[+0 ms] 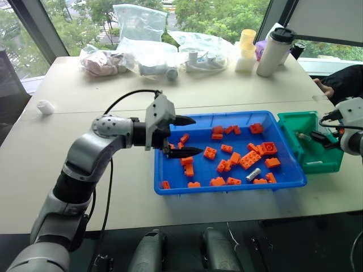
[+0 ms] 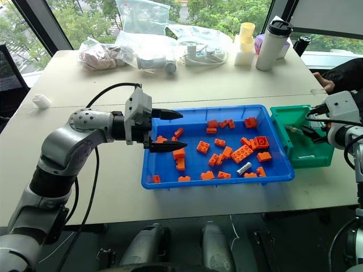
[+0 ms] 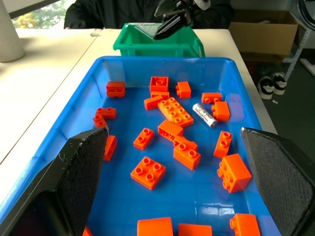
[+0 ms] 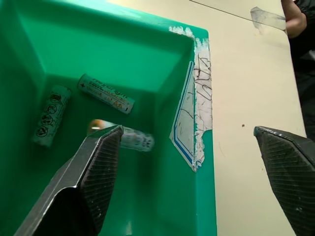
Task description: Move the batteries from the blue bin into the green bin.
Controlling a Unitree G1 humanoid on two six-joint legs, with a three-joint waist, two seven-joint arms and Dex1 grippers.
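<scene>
Green plastic walls surround three batteries (image 4: pixel 106 93) lying loose on the floor of the green bin (image 4: pixel 98 39), just beyond the fingers of the right gripper (image 4: pixel 189 164). Those fingers stand wide apart and hold nothing; one hangs over the bin's floor, the other outside its rim over the tabletop (image 4: pixel 246 73). One battery looks blurred beside the inner finger, so it may only just be settling.

One silver battery (image 3: pixel 204 114) lies in the blue bin (image 3: pixel 64 128), among the orange bricks (image 3: pixel 175 111), well ahead of the left gripper (image 3: pixel 172 167) and towards its right finger. The left gripper hovers over the near end of the blue bin with its fingers spread wide and empty, pointing along the tray towards the green bin.

By my reading the task is mostly done: three batteries are across and at least one is left to fetch. Bricks could hide another, though none shows. The remaining one rests close against a brick, so the fingers will likely need to come down along its length to avoid pinching the brick with it.

Both bins sit side by side, nearly touching, on a pale beige tabletop. At the tabletop's far edge lie clear plastic bags (image 1: pixel 136 25), a white tumbler with a dark lid (image 1: pixel 274 51) and a yellow cup stack (image 1: pixel 247 42). Large windows beyond show green trees, and a person's dark sleeve (image 1: pixel 343 82) rests past the green bin.
</scene>
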